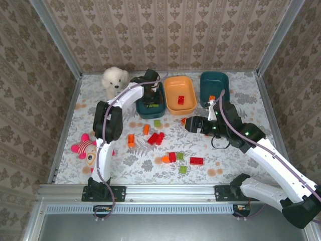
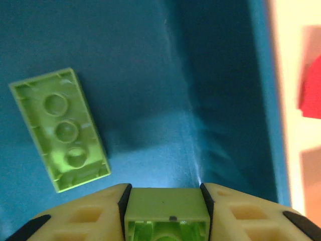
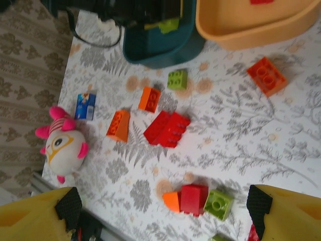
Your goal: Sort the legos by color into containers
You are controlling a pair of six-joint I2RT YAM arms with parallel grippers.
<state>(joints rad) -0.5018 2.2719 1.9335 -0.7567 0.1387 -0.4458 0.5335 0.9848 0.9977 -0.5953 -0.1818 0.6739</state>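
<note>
- Nearest the arm bases, loose legos [image 1: 196,160] are scattered on the counter [image 1: 130,168]: a red one, a lime one, and an orange-red-lime cluster [image 3: 195,200].
- A pink-and-yellow doll [image 1: 85,148] is seen lying by the counter's left edge.
- Mid-counter, two orange bricks [image 3: 119,125] are seen near a red pair [image 3: 167,129]. A single lime piece [image 3: 177,79] is seen just before the left teal bin [image 2: 150,60].
- The right pincer [image 3: 164,205] is released, jaws wide with nothing between them. It is held over the counter, just short of the orange bin [image 1: 173,84].
- The left pincer [image 2: 166,201] is lowered into the left teal bin and opening to release a lime brick [image 2: 167,213] between its jaws.
- A second lime brick [image 2: 59,129] is seen lying flat on that bin's floor.
- One red brick [image 1: 181,99] is held in the orange bin and one orange brick [image 1: 212,98] in the right teal bin [image 1: 220,83].
- A white plush dog [image 1: 114,80] is seated at the far left, beside the left teal bin.
</note>
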